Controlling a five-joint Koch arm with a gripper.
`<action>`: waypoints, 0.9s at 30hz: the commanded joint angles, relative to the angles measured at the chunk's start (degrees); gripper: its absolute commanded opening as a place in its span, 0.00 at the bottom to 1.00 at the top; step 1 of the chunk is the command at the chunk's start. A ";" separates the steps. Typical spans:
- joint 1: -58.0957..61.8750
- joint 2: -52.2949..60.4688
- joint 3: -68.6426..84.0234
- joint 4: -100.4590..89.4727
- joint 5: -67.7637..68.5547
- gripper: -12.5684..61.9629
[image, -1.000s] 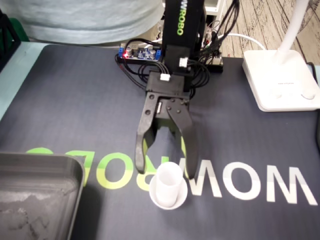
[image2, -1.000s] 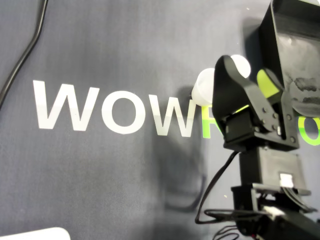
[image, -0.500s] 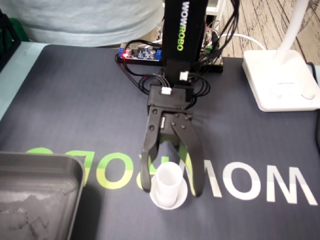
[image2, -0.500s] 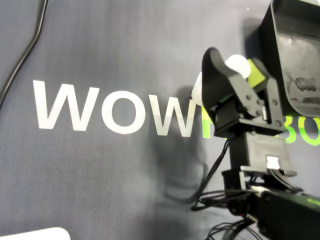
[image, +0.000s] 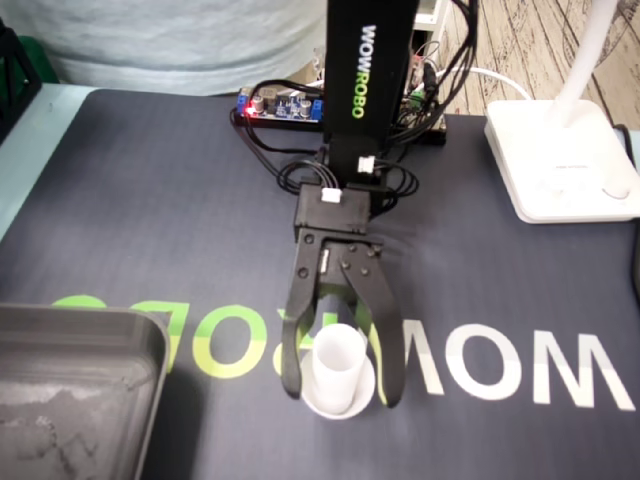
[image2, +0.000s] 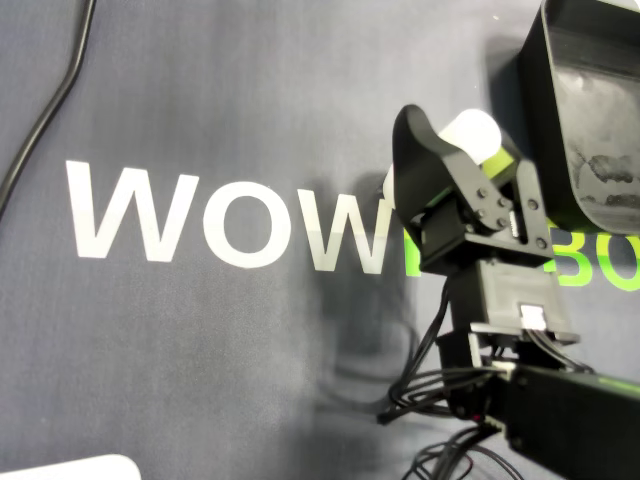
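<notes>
Straddling the white cup (image: 338, 362), the gripper (image: 341, 393) stands with its jaws spread wide, one black finger (image: 291, 362) at the cup's 9 o'clock and the other at its 3 o'clock in the fixed view. A sliver of mat shows between each finger and the cup's wall, so nothing is clamped. Whether the fingertips touch the cup's broad bottom flange cannot be told.

Cup: upright, small, white, flange flat on the dark mat (image: 150, 200). It sits on the mat's lettering, where the green letters meet the white ones. From the arm's column (image: 366, 80) it lies at 6 o'clock, near the lower edge of the fixed view.

Overhead view: the cup (image2: 472, 128) shows as a white top between the fingers of the gripper (image2: 458, 138), with a bit of its flange to their left; the black jaw at its 9 o'clock hides the lower wall. The gripper enters that view from 5 o'clock.

Surroundings, fixed view:
- grey tray (image: 70, 330) at the cup's 8 o'clock, well apart from it; in the overhead view its wall (image2: 560, 100) is at the cup's 2 o'clock, near.
- white lamp base (image: 560, 160) at the cup's 1 o'clock, well apart, at the mat's edge.
- circuit board (image: 280, 105) at 11 o'clock, just beside the column's foot.
</notes>
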 joint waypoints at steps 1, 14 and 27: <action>-0.09 0.00 -1.58 -4.39 -0.18 0.60; 0.00 -0.88 -1.49 -4.31 0.09 0.56; -1.05 -0.79 -1.67 -3.69 0.70 0.44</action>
